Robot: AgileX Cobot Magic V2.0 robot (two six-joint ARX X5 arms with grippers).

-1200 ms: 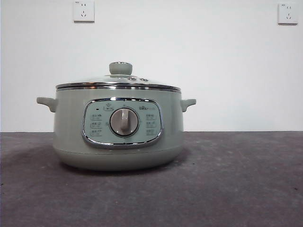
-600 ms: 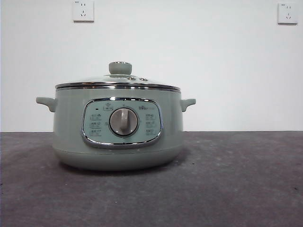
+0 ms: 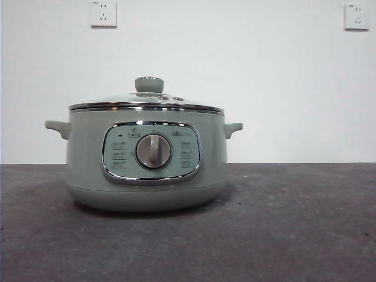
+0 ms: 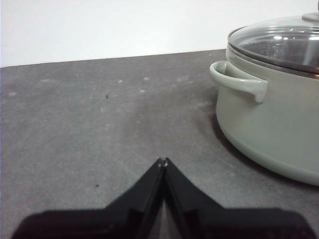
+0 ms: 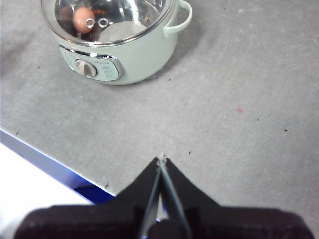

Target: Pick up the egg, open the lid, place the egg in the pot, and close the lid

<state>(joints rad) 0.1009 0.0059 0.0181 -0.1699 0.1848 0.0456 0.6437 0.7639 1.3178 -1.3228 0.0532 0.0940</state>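
Observation:
The sage-green pot stands on the dark table, its grey dial facing the front camera. The glass lid sits closed on it, with its green knob on top. In the right wrist view the brown-orange egg lies inside the pot, seen through the lid. My right gripper is shut and empty, high above the table's front edge, well away from the pot. My left gripper is shut and empty, low over the table beside the pot's handle.
Two wall sockets are on the white wall behind. The grey table surface runs around the pot. The table's front edge with a blue strip shows in the right wrist view.

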